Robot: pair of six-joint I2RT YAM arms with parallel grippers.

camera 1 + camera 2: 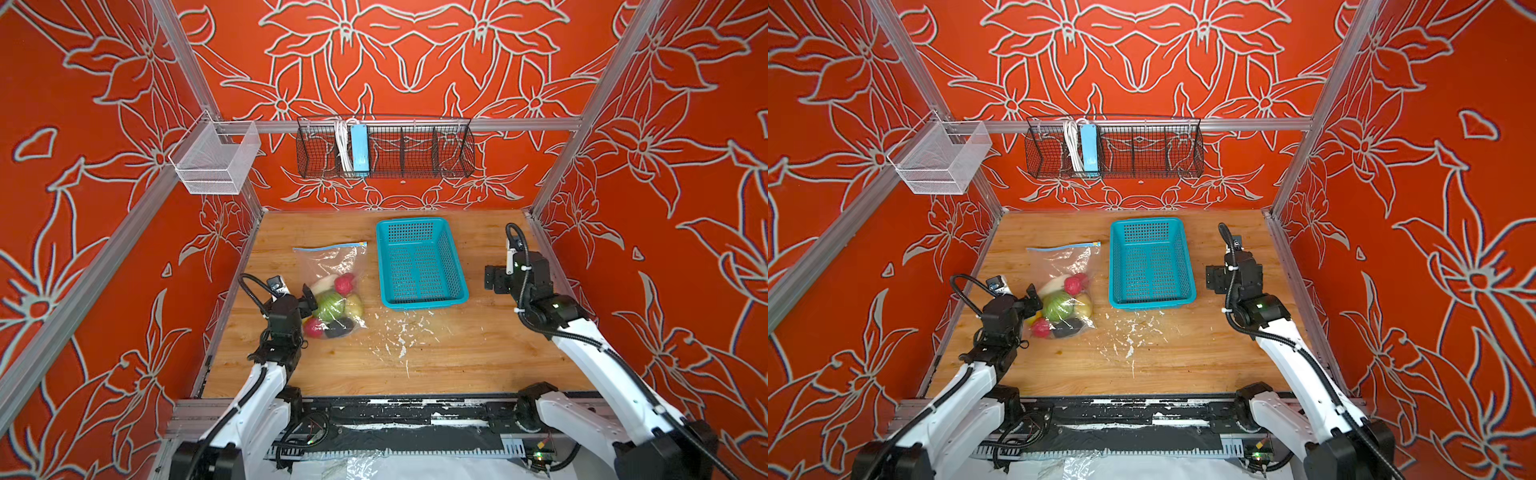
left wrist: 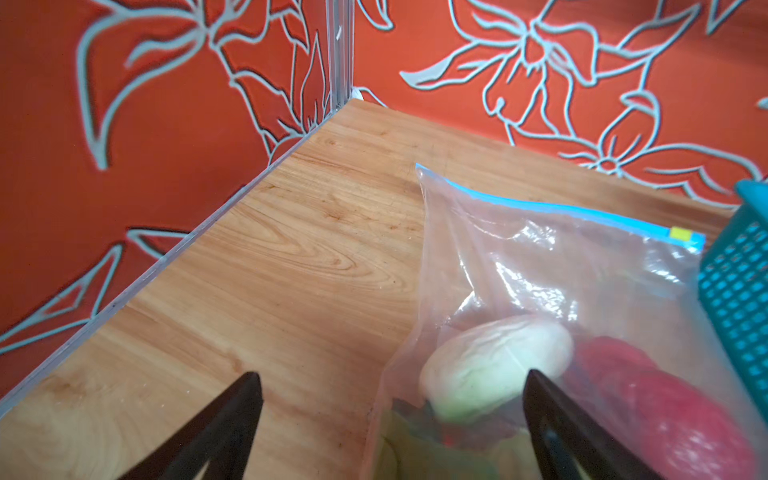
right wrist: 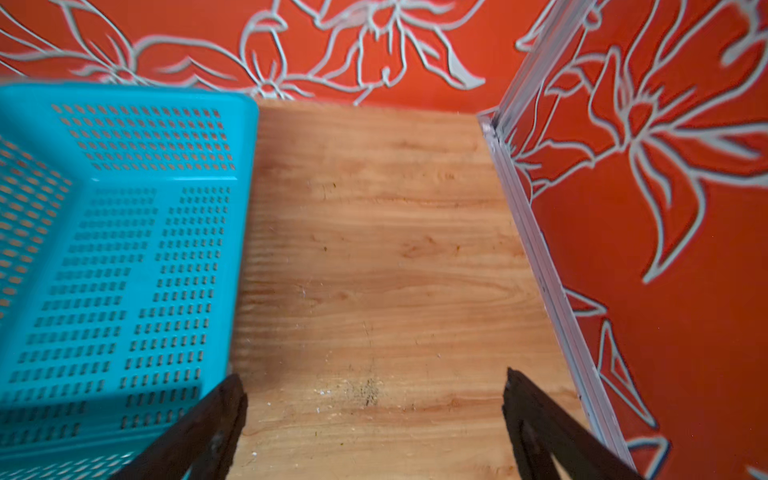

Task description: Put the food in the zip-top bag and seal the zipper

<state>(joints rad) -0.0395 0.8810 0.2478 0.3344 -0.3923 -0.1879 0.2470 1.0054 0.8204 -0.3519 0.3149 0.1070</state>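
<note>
The clear zip-top bag [image 1: 328,262] [image 1: 1064,262] lies flat on the wooden table, left of centre. The food is inside it, bunched at its near end: green cabbage [image 1: 330,305], a red piece [image 1: 345,284], a white cucumber [image 2: 494,365] and others. The blue zipper [image 1: 330,247] [image 2: 540,206] runs flat along the far edge, and its yellow slider [image 2: 680,235] sits at the end beside the basket. My left gripper [image 1: 309,300] [image 2: 392,374] is open over the bag's near left edge and holds nothing. My right gripper [image 1: 492,278] [image 3: 372,374] is open over bare wood, right of the basket.
An empty teal perforated basket [image 1: 453,257] [image 3: 124,137] stands right beside the bag. White flakes [image 1: 399,332] litter the table's near middle. On the back wall hangs a black wire rack with a light-blue power strip [image 1: 359,151], and on the left wall a white mesh bin [image 1: 216,160]. Patterned walls enclose three sides.
</note>
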